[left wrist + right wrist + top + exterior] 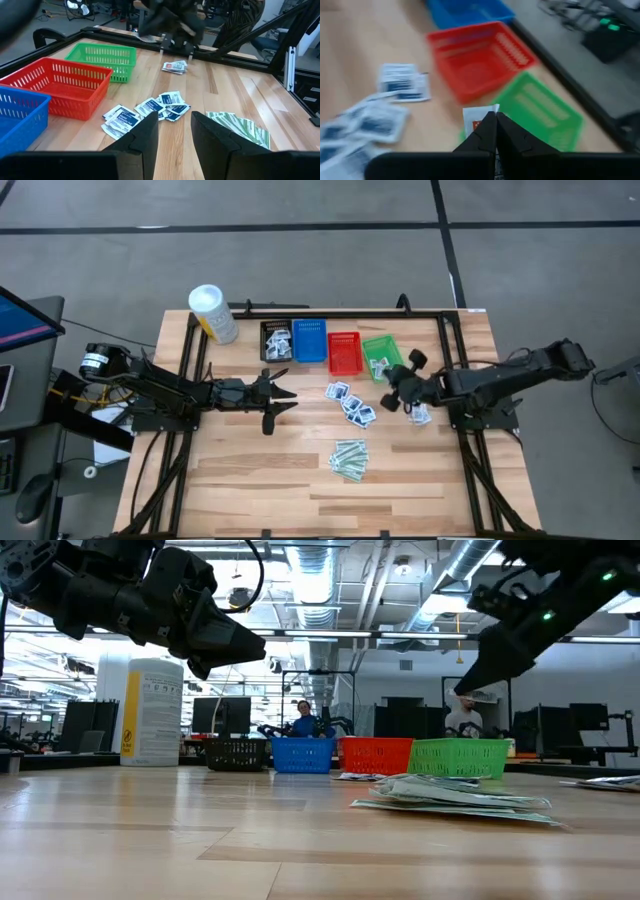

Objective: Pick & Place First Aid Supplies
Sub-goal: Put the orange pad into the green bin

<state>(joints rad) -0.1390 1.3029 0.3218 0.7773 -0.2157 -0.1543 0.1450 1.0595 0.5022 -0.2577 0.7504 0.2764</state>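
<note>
The right end effector (496, 131) hangs above the table (260, 470) just beside the green basket (380, 352), its fingers pressed together on a small white packet with red print (479, 118). In the right wrist view the packet sticks up between the fingertips, with the red basket (480, 59) and the green basket beyond it. A few more red-print packets (420, 415) lie on the wood under that arm. A cluster of blue-print packets (350, 404) sits near the middle of the table, and a pile of pale-green strips (349, 458) lies closer to the front edge. The black basket (276, 340) seems to hold some white packets, though they are small from above. The left end effector (284, 399) waits left of the blue-print cluster, fingers spread and holding nothing.
</note>
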